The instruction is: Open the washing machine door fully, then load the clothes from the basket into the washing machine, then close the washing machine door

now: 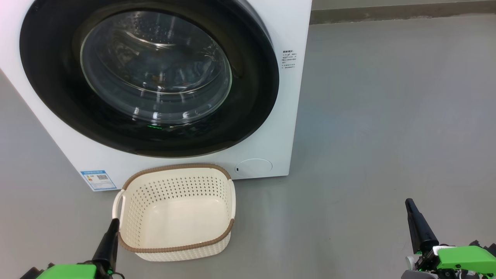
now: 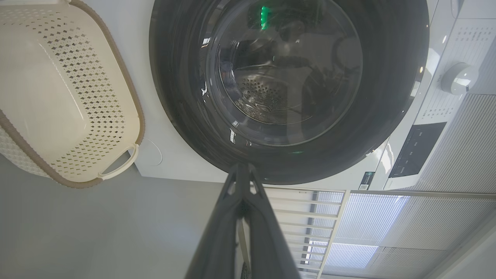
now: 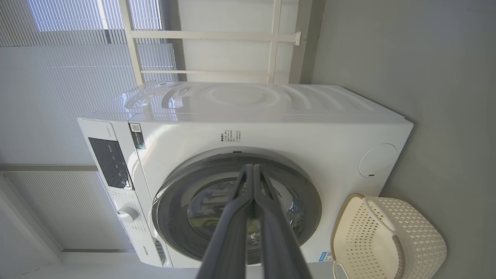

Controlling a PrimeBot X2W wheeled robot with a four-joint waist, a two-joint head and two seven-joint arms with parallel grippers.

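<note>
The white washing machine point(image 1: 273, 143) stands on the floor, and its black-rimmed door point(image 1: 50, 81) lies flush against its front. The clear glass window point(image 1: 155, 66) reflects light; the clothes cannot be made out behind it. In front of the machine sits the cream basket point(image 1: 176, 186), with nothing in it. My left gripper point(image 1: 115, 221) is shut and holds nothing, its tip beside the basket's left handle. My right gripper point(image 1: 409, 202) is shut with nothing in it, low at the right, well away from the basket. The left wrist view looks over the left gripper point(image 2: 242, 167) at the door point(image 2: 182, 97).
Bare grey floor point(image 1: 387, 116) stretches to the right of the machine up to a wall skirting point(image 1: 387, 13). A round filter cap point(image 1: 254, 167) and a blue label point(image 1: 97, 180) sit low on the machine's front. A control knob point(image 3: 127, 214) and slatted blinds point(image 3: 50, 97) appear in the right wrist view.
</note>
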